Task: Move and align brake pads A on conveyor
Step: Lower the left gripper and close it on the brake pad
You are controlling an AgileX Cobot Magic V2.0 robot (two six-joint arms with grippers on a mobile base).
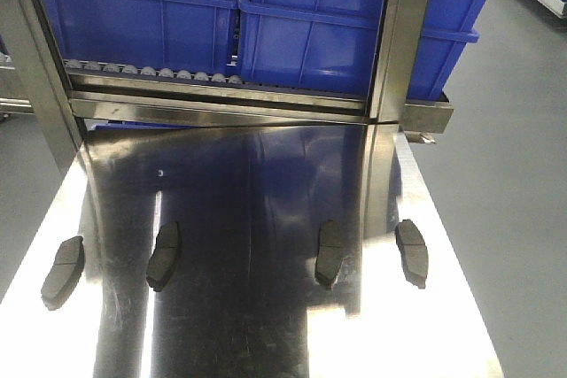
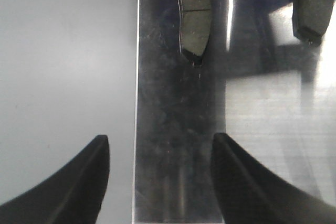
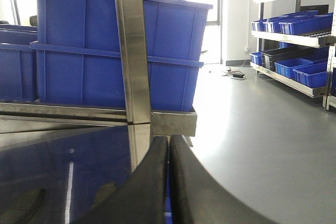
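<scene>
Where the steel table (image 1: 266, 183) mirrors the blue bins (image 1: 310, 24) behind it, four pads lie flat in a loose row. The first pad (image 1: 63, 270) is at the left edge and the second pad (image 1: 164, 256) near it, with the third pad (image 1: 330, 252) and fourth pad (image 1: 412, 252) further right. Grey floor (image 1: 523, 130) surrounds the table. Only the left wrist view shows the left gripper (image 2: 160, 179), spread wide and empty over the table edge, with two pads ahead. Only the right wrist view shows the right gripper (image 3: 169, 182), fingers pressed together, and shelves (image 3: 294, 30) across the room.
</scene>
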